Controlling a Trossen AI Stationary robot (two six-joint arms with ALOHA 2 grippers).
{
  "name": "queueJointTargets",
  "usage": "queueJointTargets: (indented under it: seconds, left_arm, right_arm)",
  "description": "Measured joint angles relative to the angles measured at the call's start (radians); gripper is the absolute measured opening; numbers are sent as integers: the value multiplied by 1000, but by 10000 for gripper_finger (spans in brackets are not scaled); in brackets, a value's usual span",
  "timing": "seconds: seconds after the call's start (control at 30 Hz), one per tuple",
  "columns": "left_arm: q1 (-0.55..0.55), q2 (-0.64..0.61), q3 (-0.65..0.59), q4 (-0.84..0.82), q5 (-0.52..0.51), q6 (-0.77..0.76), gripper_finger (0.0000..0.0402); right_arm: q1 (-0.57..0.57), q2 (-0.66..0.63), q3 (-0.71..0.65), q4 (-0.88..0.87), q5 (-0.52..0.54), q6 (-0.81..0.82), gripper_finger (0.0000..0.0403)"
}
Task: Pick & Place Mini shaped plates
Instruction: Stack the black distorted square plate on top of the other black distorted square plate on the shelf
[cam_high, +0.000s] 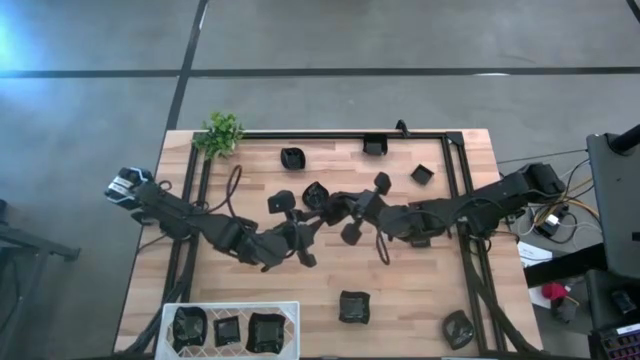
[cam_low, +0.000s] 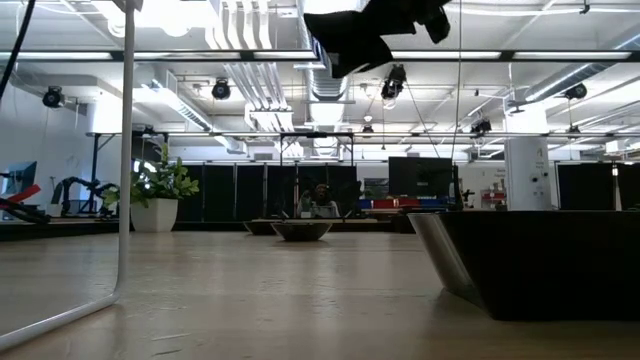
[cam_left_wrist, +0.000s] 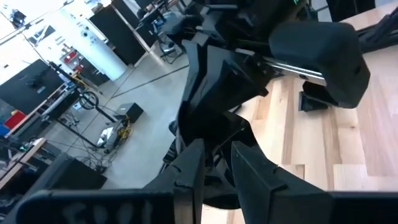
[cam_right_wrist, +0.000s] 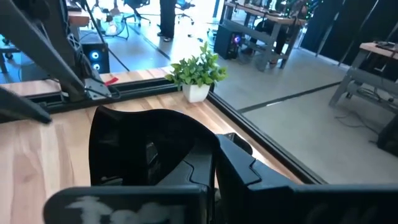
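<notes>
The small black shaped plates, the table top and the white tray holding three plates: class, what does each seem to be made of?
Small black shaped plates: probably glazed ceramic or hard plastic; the dark rims catch glossy highlights.
Table top: pale wood, matt; parallel planks with visible grain.
White tray: likely plastic or coated wire; a thin white rim, material uncertain from above.

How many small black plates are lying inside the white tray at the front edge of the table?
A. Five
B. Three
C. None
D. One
B: the high view shows three mini plates side by side inside the white tray, near the left arm's side of the table.
</notes>
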Motion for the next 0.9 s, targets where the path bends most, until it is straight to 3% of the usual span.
queueJointTargets:
  seconds: [0.53, 0.9]
  left_arm:
    - [9, 6, 0, -23, -150, 23, 78]
    - [41, 6, 0, -23, -153, -42, 78]
  right_arm:
    - [0, 22, 62, 0, -2, -48, 11]
    - [-1, 22, 64, 0, 0, -49, 11]
